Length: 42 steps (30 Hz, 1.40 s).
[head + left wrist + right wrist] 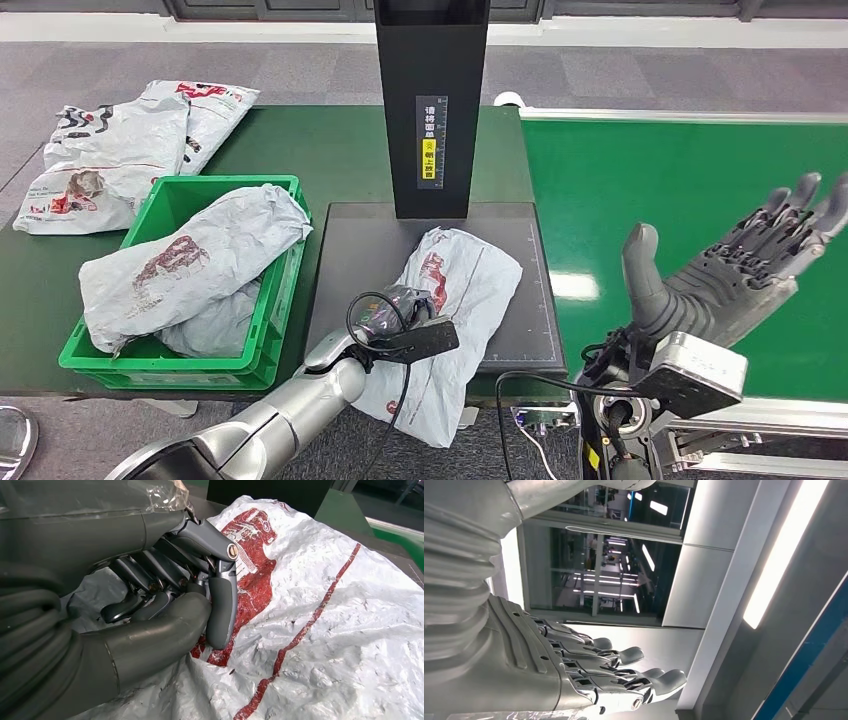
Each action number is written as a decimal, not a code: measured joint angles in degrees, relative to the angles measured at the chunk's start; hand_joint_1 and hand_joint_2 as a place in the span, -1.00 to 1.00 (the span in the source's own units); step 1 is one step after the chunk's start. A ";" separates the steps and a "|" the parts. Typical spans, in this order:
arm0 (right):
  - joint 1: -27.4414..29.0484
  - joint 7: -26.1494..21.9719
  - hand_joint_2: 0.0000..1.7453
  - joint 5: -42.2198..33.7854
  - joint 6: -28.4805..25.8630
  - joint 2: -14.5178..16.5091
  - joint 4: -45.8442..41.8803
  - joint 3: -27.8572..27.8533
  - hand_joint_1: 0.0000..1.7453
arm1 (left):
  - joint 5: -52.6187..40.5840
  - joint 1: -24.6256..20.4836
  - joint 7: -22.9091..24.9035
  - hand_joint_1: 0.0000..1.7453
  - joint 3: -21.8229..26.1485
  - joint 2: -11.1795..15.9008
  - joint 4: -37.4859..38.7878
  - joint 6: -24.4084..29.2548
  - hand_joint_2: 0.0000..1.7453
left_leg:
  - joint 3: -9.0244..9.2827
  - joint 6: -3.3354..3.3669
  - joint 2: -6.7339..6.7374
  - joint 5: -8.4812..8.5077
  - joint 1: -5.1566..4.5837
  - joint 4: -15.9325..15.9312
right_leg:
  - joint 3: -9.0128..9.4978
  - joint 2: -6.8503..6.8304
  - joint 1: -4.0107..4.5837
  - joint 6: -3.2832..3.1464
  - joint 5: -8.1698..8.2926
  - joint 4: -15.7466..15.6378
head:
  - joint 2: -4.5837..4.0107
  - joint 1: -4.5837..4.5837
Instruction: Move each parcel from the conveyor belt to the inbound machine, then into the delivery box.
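Left hand (pixel 398 312) grips parcel (pixel 465 290) on scanner plate (pixel 520 300). Right hand (pixel 735 270) raised over belt (pixel 680 180), fingers spread, holding nothing.

Dark green counter (pixel 330 150) carried everything left of the belt. Grey floor (pixel 640 70) with a white painted line ran behind it. Small white round object (pixel 508 99) sat at the counter's far edge, just beside the black post; couldn't tell what it was. Right wrist view: long white ceiling light strip (pixel 774 555), glass-walled room front (pixel 614 565) with more lights reflected, blue band (pixel 804 665) along one edge.
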 joint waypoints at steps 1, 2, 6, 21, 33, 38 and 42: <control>0.00 0.00 1.00 0.00 0.01 0.00 0.00 0.00 -1.00 | 0.00 0.00 0.00 1.00 0.00 0.00 0.01 0.00 1.00 | 0.00 0.00 0.00 0.00 0.00 0.00 | 0.00 0.00 0.00 0.00 0.00 0.00 | 0.00 0.01; 0.00 0.00 1.00 0.00 0.01 0.00 0.00 0.00 -1.00 | 0.00 0.00 0.00 1.00 0.01 0.00 0.02 0.00 1.00 | 0.00 0.00 0.00 0.00 0.00 0.00 | 0.00 0.00 0.00 0.00 0.00 0.00 | -0.01 0.01; -0.01 0.00 1.00 0.01 0.01 0.00 0.00 -0.02 -1.00 | 0.00 0.00 -0.02 1.00 0.57 -0.01 0.15 0.00 1.00 | 0.01 0.00 0.00 0.00 0.00 0.00 | 0.00 0.00 0.00 0.00 0.00 0.00 | -0.01 0.01; 0.00 0.15 1.00 0.27 0.01 0.00 0.01 -0.03 -1.00 | 2.43 0.51 -3.17 -1.00 1.50 -0.09 -0.65 3.01 1.00 | 0.01 -0.01 0.02 0.01 0.00 0.00 | -0.01 0.00 0.00 -0.01 0.01 0.00 | -0.01 0.01; 0.02 -1.54 1.00 -0.26 0.02 0.00 0.09 -0.46 -1.00 | 6.48 4.26 -5.03 -1.00 5.67 1.83 -18.47 10.10 1.00 | -0.05 0.00 -0.08 0.04 0.00 0.00 | 0.00 -0.10 0.00 0.00 0.00 0.00 | 0.00 0.00; 0.02 -1.54 1.00 -0.26 0.02 0.00 0.09 -0.48 -1.00 | 6.47 4.61 -5.00 -1.00 5.70 2.25 -20.20 10.10 1.00 | -0.05 0.00 -0.08 0.04 0.00 0.00 | 0.00 -0.10 0.00 0.00 0.00 0.00 | 0.01 0.00; 0.02 -1.53 1.00 -0.26 0.02 0.00 0.09 -0.48 -1.00 | 6.47 4.73 -4.98 -1.00 5.71 2.42 -20.78 10.10 1.00 | -0.05 0.00 -0.09 0.04 0.00 0.00 | 0.00 -0.10 0.00 0.00 0.00 0.00 | 0.01 0.00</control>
